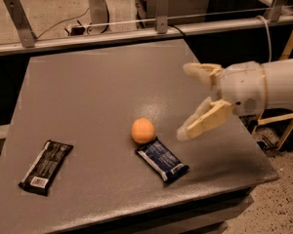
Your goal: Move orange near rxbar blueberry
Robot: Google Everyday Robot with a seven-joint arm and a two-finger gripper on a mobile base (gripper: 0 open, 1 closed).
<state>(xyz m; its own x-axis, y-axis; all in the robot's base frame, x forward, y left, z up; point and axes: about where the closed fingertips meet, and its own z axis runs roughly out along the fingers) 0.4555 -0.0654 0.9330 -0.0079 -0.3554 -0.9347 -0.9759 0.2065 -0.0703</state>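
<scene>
white rounded arm; end effector (pixel 189 101) with cream, seemingly rubbery, tapered fingers (pixel 207 122).

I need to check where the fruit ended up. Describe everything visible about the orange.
The orange is a small, round, smooth-skinned fruit of even orange colour, whole and unmarked. It rests on the grey table, right against the upper-left end of the rxbar blueberry; whether they actually touch is unclear. Nothing holds it: the gripper hangs open to its right, well clear of it.
</scene>
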